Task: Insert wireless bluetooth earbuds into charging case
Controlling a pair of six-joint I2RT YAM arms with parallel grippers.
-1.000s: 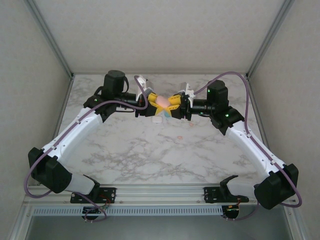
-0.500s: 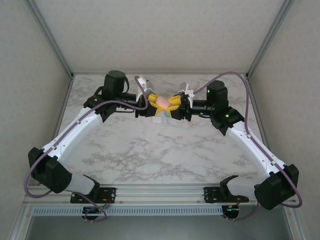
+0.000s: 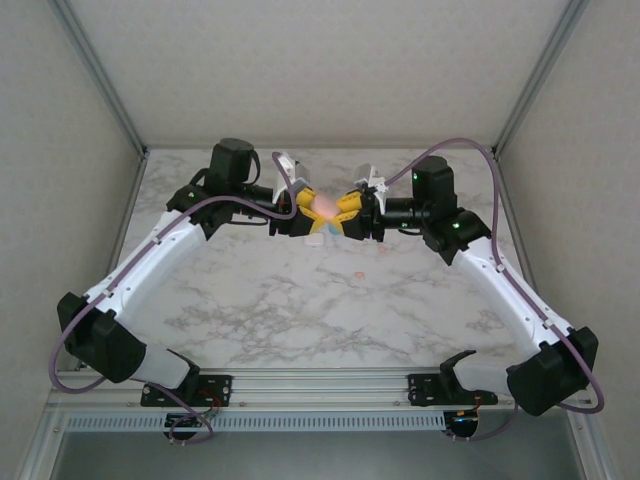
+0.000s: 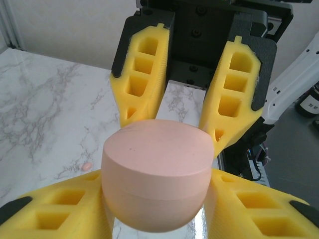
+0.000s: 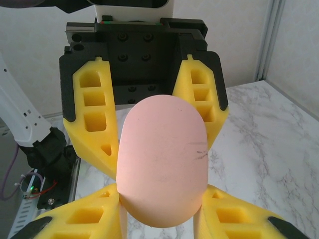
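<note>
Charging case (image 4: 157,174), pink, pebble-shaped, no gap seen at its seam: was held off the surface (image 3: 300,310) at upper centre of the top view, between both grippers.
Left gripper (image 4: 155,199): fingers pressed on either side of the case's lower half.
Right gripper (image 5: 160,209): clamped on the opposite end.
Change noted: over the last second the left gripper had opened slightly; both holds otherwise looked as before.
Earbud (image 4: 87,166), pinkish bead: lay loose on the surface at lower left of the left wrist view, well apart from the case.
Judgement: case seemingly unopened, no earbud inserted; opening it appeared the step in hand.
</note>
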